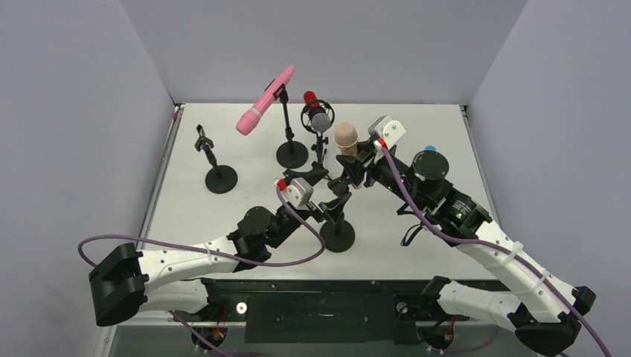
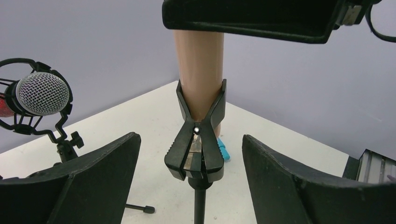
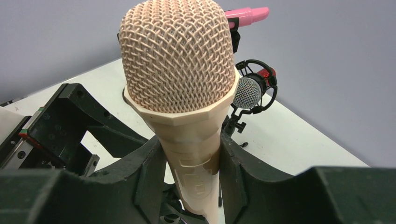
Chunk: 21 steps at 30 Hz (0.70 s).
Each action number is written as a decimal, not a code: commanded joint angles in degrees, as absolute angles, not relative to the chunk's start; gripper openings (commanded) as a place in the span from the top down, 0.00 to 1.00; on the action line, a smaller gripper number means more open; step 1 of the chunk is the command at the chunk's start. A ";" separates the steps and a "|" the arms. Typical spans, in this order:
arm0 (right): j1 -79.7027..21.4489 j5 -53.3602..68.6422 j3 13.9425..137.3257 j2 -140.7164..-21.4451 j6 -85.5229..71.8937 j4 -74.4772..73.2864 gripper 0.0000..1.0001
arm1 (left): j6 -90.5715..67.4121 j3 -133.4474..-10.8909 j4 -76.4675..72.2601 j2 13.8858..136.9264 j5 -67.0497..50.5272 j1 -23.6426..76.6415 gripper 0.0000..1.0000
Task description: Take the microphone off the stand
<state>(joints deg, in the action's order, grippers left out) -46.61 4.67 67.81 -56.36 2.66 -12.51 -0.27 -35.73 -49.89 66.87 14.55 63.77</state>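
A peach microphone (image 1: 345, 135) stands upright in the black spring clip (image 2: 196, 149) of a small round-based stand (image 1: 337, 236). My right gripper (image 3: 191, 163) is shut on the microphone's body (image 3: 196, 154) just under its mesh head (image 3: 177, 56); one right finger shows above the clip in the left wrist view (image 2: 247, 18). The clip still grips the microphone's lower body (image 2: 198, 70). My left gripper (image 2: 190, 137) is open, its fingers on either side of the clip's handles without touching them.
A pink microphone (image 1: 265, 100) sits tilted on a tall stand at the back. A red microphone with a silver head in a shock mount (image 1: 318, 115) stands just behind. An empty clip stand (image 1: 216, 167) is at the left. A blue object (image 2: 224, 151) lies behind the clip.
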 commanded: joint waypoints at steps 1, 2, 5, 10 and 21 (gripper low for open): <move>-47.16 2.98 70.01 -56.00 3.23 -12.57 0.95 | -0.27 -36.22 -48.46 66.60 13.52 63.72 0.23; -47.27 2.88 70.15 -56.10 3.27 -12.68 0.95 | -0.27 -36.08 -48.62 66.46 13.84 63.72 0.23; -47.42 2.62 70.05 -56.23 3.36 -12.72 0.95 | -0.27 -35.56 -49.17 66.14 14.21 63.72 0.24; -47.43 2.11 70.05 -56.13 3.48 -13.07 0.97 | -0.26 -35.41 -48.99 65.77 13.96 63.72 0.32; -47.75 1.04 70.58 -56.21 3.73 -13.57 1.00 | -0.29 -36.06 -46.67 65.58 12.99 63.76 1.00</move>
<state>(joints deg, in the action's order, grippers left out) -47.05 2.46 68.23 -56.47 3.49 -14.33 -1.21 -35.68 -47.70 66.78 13.45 63.72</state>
